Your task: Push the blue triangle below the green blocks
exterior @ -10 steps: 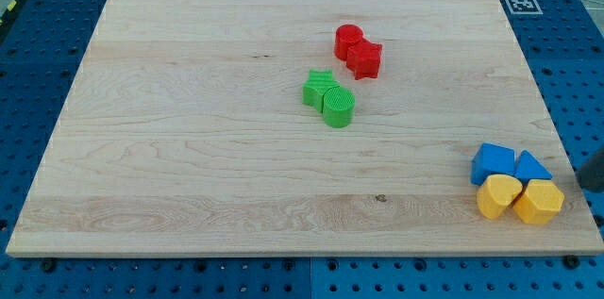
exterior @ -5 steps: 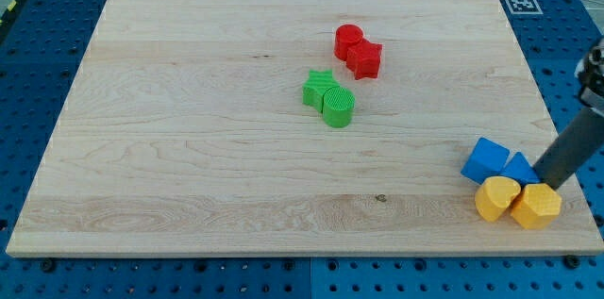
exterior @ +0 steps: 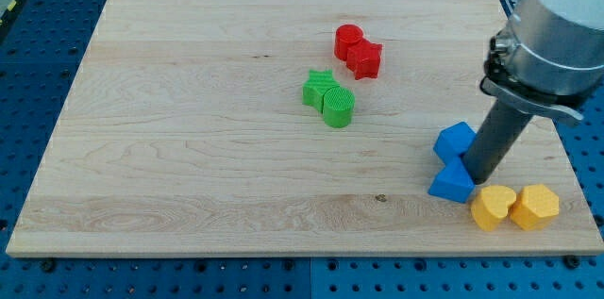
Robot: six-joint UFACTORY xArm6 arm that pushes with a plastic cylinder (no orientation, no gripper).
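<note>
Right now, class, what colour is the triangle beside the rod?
Blue: the blue triangle, clear in the camera view.

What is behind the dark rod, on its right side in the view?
Only bare wooden board shows there. My tip touches the blue triangle and hides the right edge of the other blue block.

You see a pale wooden counter [exterior: 189,148] lying on a blue perforated base [exterior: 38,16]. Near the view's top centre, a red cylinder [exterior: 348,41] touches a red star [exterior: 365,58]. At the view's bottom right, a yellow heart-like block [exterior: 493,207] sits just beside a yellow hexagon [exterior: 535,207]. A blue cube [exterior: 455,140] lies above them, to their left.
</note>
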